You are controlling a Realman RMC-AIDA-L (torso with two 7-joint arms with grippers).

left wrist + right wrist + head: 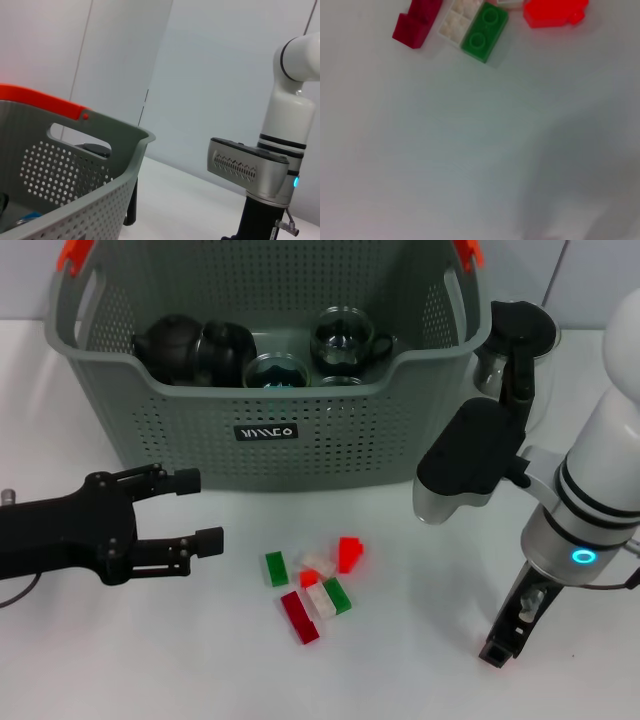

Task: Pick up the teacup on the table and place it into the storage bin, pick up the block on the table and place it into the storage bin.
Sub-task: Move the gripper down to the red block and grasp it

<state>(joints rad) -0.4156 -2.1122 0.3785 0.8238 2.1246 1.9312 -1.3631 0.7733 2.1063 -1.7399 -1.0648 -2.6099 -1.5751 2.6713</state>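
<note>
The grey-green storage bin (265,430) stands at the back of the table, and its wall (75,175) fills the lower left of the left wrist view. Two glass teacups (345,340) (275,370) lie inside it beside a black teapot (190,348). No teacup shows on the table. A cluster of blocks lies in front of the bin: green (276,568), bright red (349,554), dark red (299,617) and a white-and-green pair (330,597). My left gripper (205,510) hovers open and empty left of the blocks. To their right, my right gripper (505,640) points down at the table.
A glass pot with a black lid (520,330) stands beside the bin's right end. Orange-red clips (75,255) sit on the bin's handles. The right wrist view looks down on the dark red (417,20), green (485,30) and bright red (555,11) blocks, with bare white table around them.
</note>
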